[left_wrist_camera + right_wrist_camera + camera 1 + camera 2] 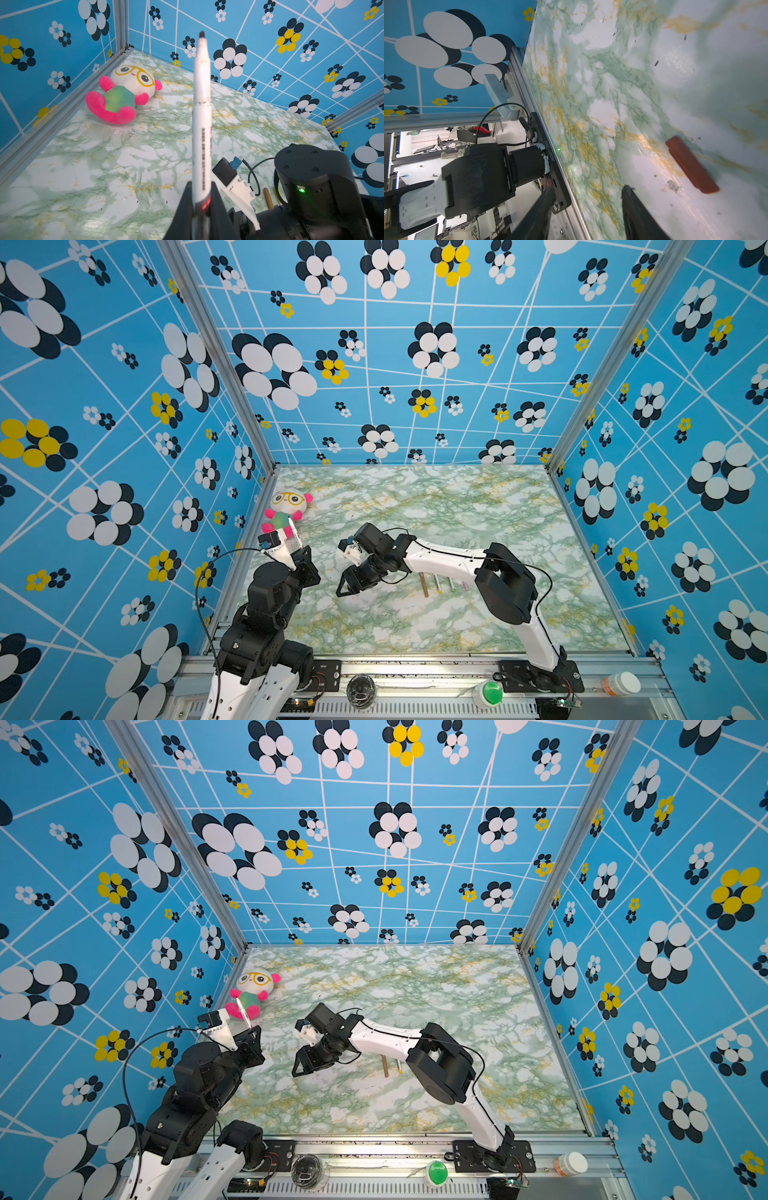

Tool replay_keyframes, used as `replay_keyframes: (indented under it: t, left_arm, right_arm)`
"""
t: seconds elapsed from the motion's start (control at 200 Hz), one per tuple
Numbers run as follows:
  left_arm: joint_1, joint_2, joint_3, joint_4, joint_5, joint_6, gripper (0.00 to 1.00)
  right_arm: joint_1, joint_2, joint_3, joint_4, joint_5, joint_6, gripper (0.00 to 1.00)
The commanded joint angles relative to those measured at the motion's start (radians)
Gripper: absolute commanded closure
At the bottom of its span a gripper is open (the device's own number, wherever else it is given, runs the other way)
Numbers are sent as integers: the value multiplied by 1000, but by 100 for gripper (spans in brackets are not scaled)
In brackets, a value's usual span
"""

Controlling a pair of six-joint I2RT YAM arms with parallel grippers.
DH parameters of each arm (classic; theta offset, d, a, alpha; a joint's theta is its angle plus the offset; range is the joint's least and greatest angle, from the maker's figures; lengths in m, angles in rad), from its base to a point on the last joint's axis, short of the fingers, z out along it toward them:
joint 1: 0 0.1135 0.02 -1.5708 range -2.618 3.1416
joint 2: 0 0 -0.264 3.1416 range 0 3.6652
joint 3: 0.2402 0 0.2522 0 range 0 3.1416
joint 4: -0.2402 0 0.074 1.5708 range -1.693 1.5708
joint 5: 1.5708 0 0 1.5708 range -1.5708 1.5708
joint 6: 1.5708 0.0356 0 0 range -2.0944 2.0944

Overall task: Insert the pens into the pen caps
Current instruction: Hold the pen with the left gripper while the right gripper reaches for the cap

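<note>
Two jaws of our left gripper [200, 187] clamp a white pen [201, 124], its tip standing clear beyond them. Our right gripper [588, 190] is spread and empty, and the brown cap [691, 166] lies just outside one jaw. We should straddle it squarely before closing.

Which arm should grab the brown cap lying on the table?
Probably the right: the right gripper is open and empty, with the brown cap lying close beside it. The left gripper is busy, shut on a white pen.
</note>
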Motion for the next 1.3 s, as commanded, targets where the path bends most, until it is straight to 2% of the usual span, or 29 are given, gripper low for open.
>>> replay_keyframes:
  t: [0.0, 0.695, 1.019, 1.294]
  left_arm:
    - [9, -16, -1, -3, 0, 20, 100]
    - [9, 7, 4, 5, 16, 22, 100]
    - [10, 10, 6, 9, 14, 27, 100]
    - [10, 8, 7, 5, 11, 34, 100]
  right_arm:
    - [-19, 46, 25, -52, -39, 19, 45]
    - [-53, 126, 53, -81, 52, 34, 45]
    - [-51, 170, 135, -147, 204, 8, 45]
    - [-12, 252, 273, -321, 378, -104, 51]
